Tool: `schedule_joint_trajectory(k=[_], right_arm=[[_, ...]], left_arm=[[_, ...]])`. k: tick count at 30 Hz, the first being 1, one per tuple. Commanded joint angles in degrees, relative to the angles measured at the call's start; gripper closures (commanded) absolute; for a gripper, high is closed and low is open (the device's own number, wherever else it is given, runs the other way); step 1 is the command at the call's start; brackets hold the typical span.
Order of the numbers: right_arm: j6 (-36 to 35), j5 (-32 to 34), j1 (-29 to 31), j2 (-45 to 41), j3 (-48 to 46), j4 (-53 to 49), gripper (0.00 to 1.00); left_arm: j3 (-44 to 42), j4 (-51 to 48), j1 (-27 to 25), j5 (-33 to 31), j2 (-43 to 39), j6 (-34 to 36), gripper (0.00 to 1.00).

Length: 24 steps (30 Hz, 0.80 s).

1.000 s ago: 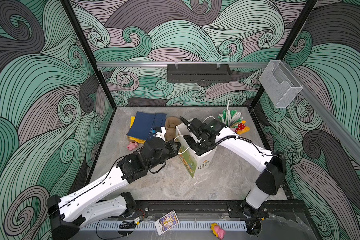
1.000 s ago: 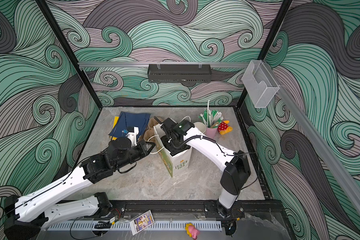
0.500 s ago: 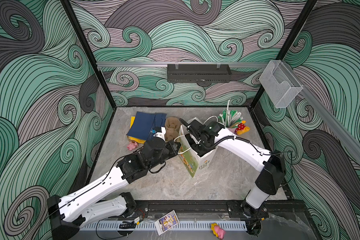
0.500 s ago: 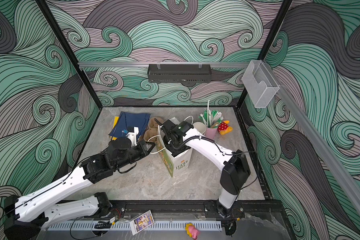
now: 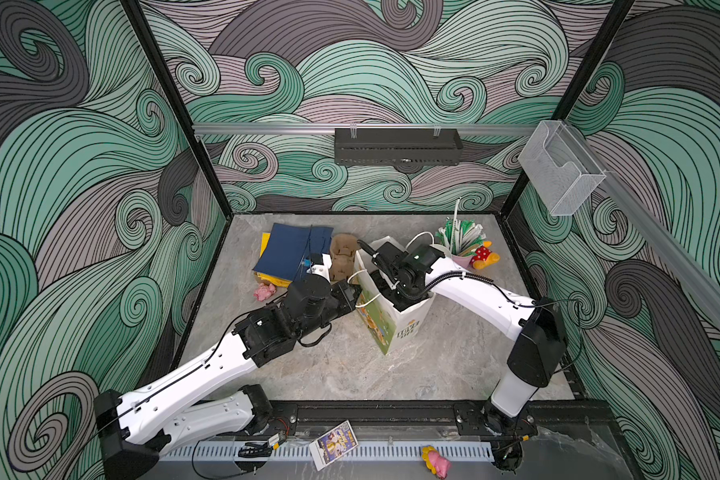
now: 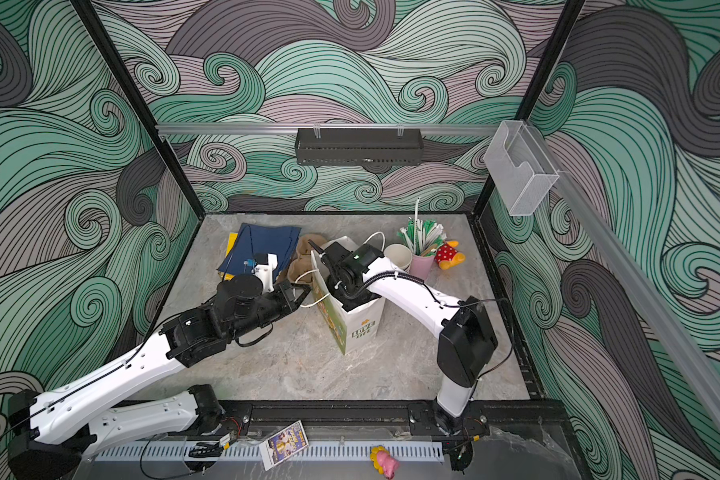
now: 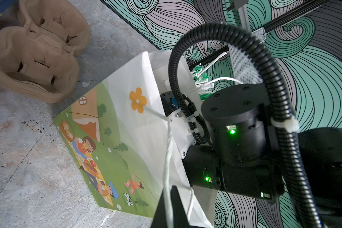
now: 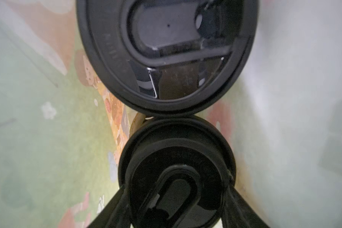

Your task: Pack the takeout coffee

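A white paper bag (image 5: 391, 328) with a picnic print stands upright mid-table, seen in both top views. My left gripper (image 7: 168, 209) is at the bag's left rim, shut on its white cord handle (image 7: 168, 150). My right arm reaches down into the bag, so in the top views its gripper is hidden. Inside, the right gripper (image 8: 176, 187) is part shut around the black sip lid of one takeout coffee cup. A second black-lidded cup (image 8: 166, 55) sits just beyond it, touching. An open paper cup (image 6: 398, 255) stands behind the bag.
Brown pulp carriers (image 5: 344, 255) lie just behind the bag's left side. Blue and yellow folders (image 5: 292, 249) sit at the back left. A pink cup of straws (image 6: 420, 264) and a red spotted toy (image 5: 485, 255) stand at the back right. A small pink toy (image 5: 265, 291) lies beside my left wrist.
Almost nothing: the right wrist has shifted very slightly inside the bag. The left gripper keeps its hold on the handle.
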Motion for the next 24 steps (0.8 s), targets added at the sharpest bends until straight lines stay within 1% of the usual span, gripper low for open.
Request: schedule_joint_trajectory(k=[1, 10, 24], right_arm=[[0.0, -1.7, -0.1, 2.2, -2.2, 1.0, 0.39], [-0.2, -1.3, -0.1, 3.5, -3.6, 1.8, 0.39], [-1.0, 1.1, -0.1, 6.4, -5.1, 0.5, 0.4]], left_arm=[[0.0, -0.6, 0.4, -1.1, -0.7, 0.0, 1.0], [-0.2, -1.0, 0.4, -1.5, -1.2, 0.0, 1.0], [-0.4, -1.3, 0.4, -2.1, -1.4, -0.1, 1.0]])
